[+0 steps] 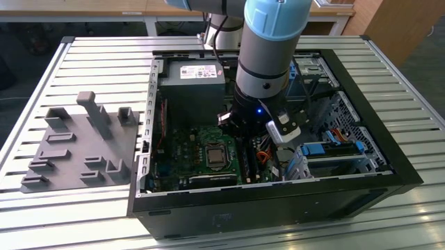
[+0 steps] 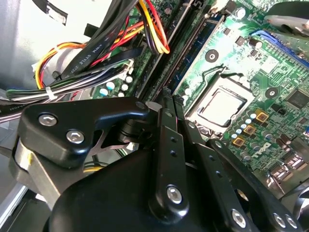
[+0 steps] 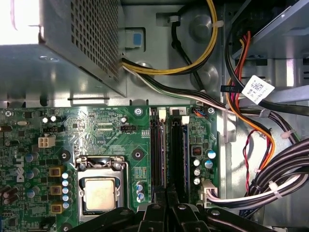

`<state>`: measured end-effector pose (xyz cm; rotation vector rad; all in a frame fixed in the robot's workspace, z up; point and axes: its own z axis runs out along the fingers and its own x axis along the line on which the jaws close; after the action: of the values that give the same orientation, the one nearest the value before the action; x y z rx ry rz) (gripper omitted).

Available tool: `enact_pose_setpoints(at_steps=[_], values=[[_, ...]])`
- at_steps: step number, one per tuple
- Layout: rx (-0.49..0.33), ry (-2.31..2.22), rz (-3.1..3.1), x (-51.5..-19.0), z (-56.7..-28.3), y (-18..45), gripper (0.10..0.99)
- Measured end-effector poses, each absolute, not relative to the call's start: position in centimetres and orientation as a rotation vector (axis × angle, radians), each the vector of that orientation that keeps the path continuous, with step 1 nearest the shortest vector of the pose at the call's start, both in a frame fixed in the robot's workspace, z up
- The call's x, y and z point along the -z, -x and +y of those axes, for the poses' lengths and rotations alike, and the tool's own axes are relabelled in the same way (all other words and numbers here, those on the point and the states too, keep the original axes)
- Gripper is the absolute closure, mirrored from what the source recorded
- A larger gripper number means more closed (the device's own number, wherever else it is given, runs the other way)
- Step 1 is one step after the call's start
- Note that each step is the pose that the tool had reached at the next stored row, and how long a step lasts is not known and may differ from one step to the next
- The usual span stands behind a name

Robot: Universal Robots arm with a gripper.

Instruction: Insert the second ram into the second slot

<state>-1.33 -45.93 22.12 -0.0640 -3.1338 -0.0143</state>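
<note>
We see the arm reaching down into the open computer case (image 1: 278, 208), and the gripper (image 3: 166, 193) hangs low over the green board (image 3: 96, 130), right at one end of the long black slots (image 3: 157, 154). Its fingers (image 2: 164, 125) are pulled close together, with hardly any gap, and they pinch nothing. The second ram (image 3: 185, 159) looks to us like the thin blue stick standing on its edge in the slot just beside the fingertips. We think things can go wrong here. If the stick sits a bit crooked, a push may jam it or leave one end up. If the white clips (image 3: 185, 119) are not open, it will not click in. The bunch of wires (image 3: 251, 188) is near and may snag the gripper.
</note>
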Motion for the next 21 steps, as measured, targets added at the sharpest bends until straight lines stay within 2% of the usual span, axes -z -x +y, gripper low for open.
enact_pose_setpoints(at_steps=[21], values=[[0.014,0.064,-3.133,-22.32,-45.93,1.33,0.961]])
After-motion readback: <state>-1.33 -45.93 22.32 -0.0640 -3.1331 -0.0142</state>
